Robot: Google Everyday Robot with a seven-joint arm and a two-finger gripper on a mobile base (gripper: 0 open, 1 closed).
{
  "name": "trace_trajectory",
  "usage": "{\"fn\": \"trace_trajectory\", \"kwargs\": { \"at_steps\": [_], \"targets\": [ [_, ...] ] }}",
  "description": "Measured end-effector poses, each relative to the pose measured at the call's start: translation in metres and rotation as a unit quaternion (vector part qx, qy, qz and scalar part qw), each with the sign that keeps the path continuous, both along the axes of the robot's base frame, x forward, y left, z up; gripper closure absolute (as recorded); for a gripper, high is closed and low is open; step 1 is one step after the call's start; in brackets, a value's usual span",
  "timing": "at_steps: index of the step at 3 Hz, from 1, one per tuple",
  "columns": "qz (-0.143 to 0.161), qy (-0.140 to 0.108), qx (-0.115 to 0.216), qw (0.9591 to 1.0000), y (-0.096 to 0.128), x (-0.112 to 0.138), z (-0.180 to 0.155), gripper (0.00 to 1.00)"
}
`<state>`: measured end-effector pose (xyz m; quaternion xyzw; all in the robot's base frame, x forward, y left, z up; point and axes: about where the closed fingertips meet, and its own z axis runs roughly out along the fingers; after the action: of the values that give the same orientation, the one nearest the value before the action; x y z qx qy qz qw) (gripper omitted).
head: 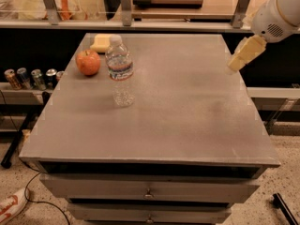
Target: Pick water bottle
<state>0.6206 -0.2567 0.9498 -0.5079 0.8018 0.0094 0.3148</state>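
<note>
The water bottle (120,71) stands upright on the left part of the grey table (187,111). It is clear and ribbed, with a white cap and a red, white and blue label band. A red apple (88,62) sits just left of it. My gripper (243,53), with cream-coloured fingers, hangs from the white arm (277,17) over the table's right edge, far right of the bottle and holding nothing.
A pale yellow sponge-like block (101,43) lies behind the apple. Several drink cans (30,78) stand on a low shelf left of the table. A counter with metal posts (125,4) runs along the back. Drawers (149,190) sit under the tabletop.
</note>
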Motion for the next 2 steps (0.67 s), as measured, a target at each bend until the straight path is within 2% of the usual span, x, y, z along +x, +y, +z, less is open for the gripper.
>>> {"fn": "trace_trajectory", "kwargs": {
  "at_steps": [1, 2],
  "targets": [
    [-0.025, -0.025, 0.032, 0.9988, -0.002, 0.048, -0.012, 0.00],
    [-0.046, -0.040, 0.057, 0.9965, 0.003, 0.099, -0.029, 0.00]
  ]
}}
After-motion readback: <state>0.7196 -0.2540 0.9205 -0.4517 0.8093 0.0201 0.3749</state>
